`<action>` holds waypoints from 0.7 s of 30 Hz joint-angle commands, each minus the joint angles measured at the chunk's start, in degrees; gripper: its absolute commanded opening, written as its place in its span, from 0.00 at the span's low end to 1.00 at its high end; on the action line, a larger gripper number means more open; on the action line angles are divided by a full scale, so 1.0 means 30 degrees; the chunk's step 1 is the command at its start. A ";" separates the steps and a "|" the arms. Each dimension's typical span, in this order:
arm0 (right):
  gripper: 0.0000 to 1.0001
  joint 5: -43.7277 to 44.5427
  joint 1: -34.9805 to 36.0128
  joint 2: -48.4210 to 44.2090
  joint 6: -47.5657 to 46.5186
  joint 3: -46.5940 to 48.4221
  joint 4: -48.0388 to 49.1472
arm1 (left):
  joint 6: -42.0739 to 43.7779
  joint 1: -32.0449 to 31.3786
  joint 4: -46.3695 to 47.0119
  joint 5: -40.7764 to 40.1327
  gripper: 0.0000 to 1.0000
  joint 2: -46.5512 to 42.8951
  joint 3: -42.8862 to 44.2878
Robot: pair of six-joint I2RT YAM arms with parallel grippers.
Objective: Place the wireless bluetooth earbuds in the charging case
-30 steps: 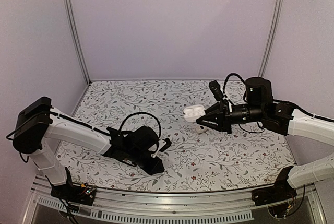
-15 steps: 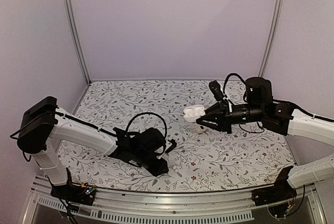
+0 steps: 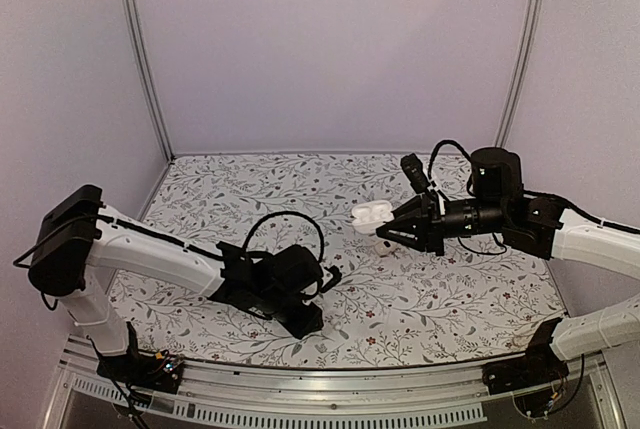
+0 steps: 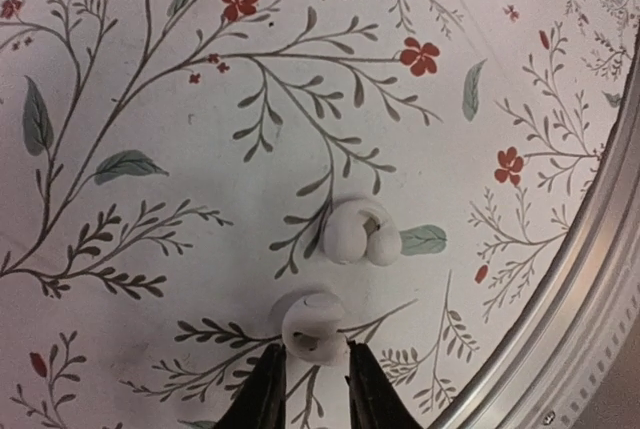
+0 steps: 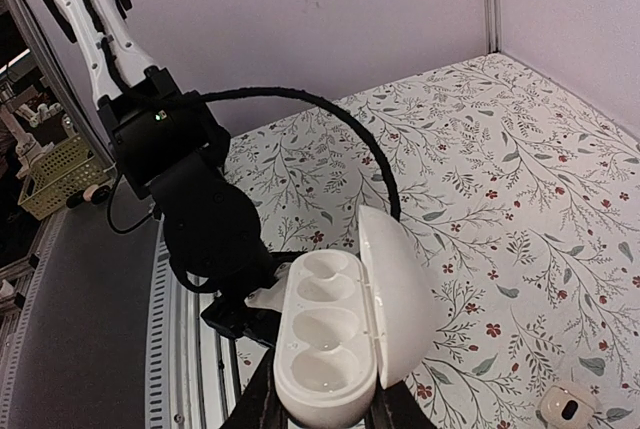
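Earbud [image 4: 314, 327] between left fingers [image 4: 268, 394], second earbud [image 4: 358, 232] just beyond — charging case [image 3: 372, 213] far right, above table [image 3: 250, 189].

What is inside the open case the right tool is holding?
Bare white sockets, no earbuds in them. The right tool covers the lower end of the case.

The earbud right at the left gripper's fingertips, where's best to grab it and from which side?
Pinch the nearer earbud across its rounded body, coming down from above with the left gripper straddling it. It lies flat, apart from the other earbud, leaving both flanks free.
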 commanded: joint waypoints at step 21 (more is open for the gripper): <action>0.00 -0.0160 -0.0109 -0.0515 -0.0010 -0.0104 0.0042 | 0.0188 -0.0155 -0.0957 -0.1114 0.25 0.0356 0.0872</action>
